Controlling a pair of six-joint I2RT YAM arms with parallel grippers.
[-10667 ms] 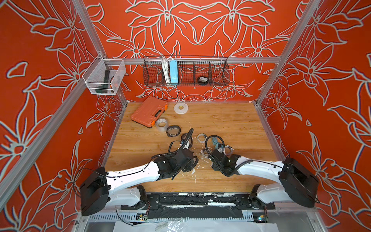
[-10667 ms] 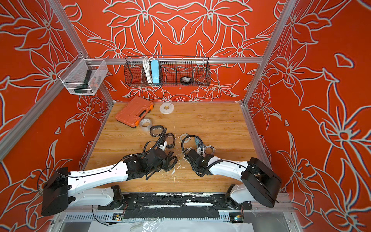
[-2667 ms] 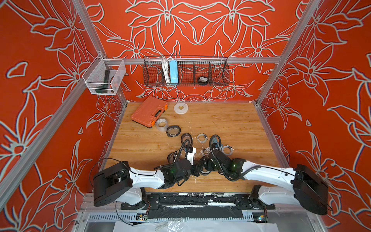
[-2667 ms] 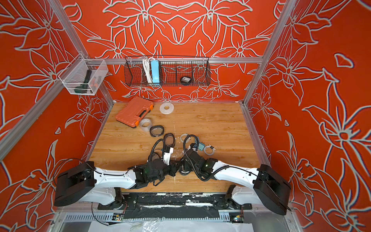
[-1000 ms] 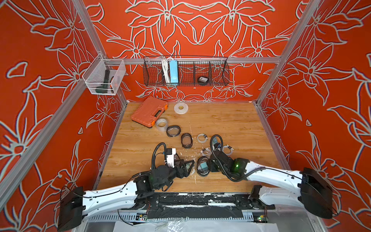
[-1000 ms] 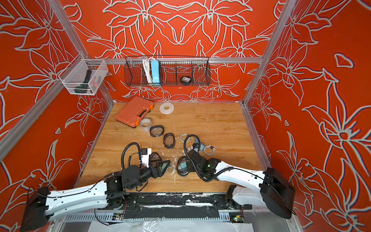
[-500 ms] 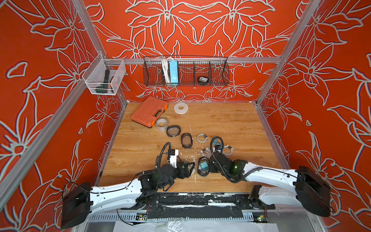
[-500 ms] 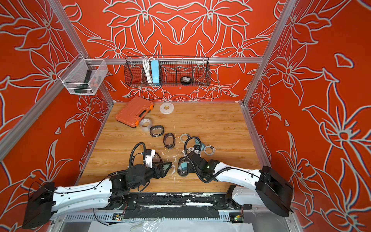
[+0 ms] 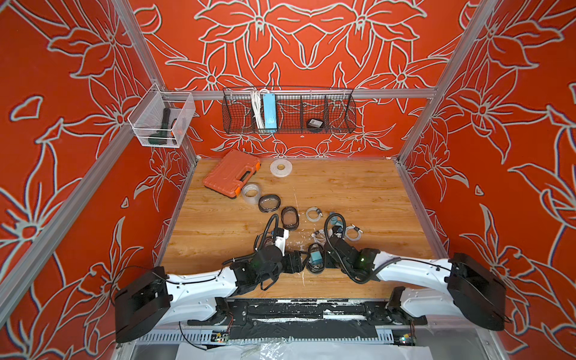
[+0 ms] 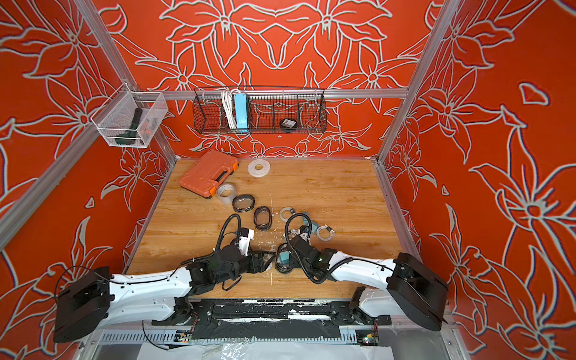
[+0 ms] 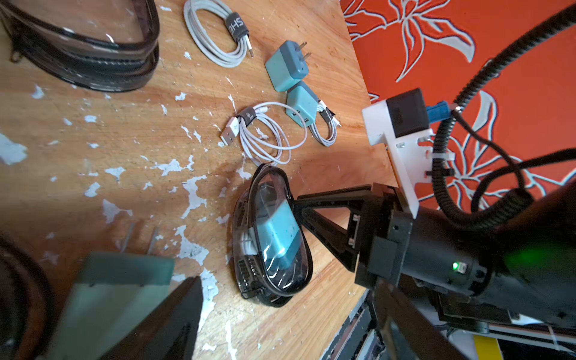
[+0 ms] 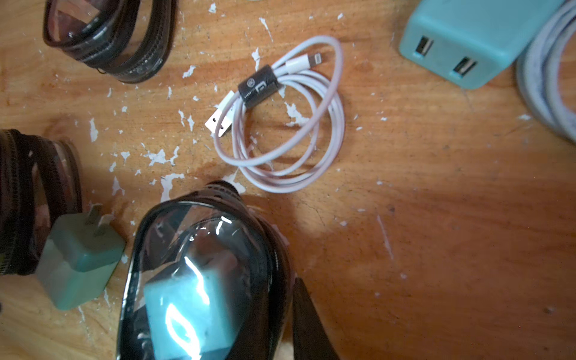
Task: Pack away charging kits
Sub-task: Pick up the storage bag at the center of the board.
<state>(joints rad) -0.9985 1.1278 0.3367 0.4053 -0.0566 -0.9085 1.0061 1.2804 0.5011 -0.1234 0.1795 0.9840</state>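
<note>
Closed the right tool (image 11: 295,199) down over the last second; now pinches the rim of the filled pouch (image 11: 271,240), probably to pin it flat or work its zip. Keeps that pouch on the table (image 9: 218,224), with one teal adapter (image 12: 187,311) and a white cable (image 11: 249,244) already under the clear top. Holds the left tool (image 9: 294,263) just beside the filled pouch, opposite the right tool; cannot tell whether spread or clamped, with a second adapter (image 12: 78,258) at its tips and another pouch (image 12: 31,202) right behind, likely its destination. Leaves a coiled cable (image 12: 280,124) just beyond the filled pouch and two loose adapters (image 11: 286,70) farther off, kits not yet packed
</note>
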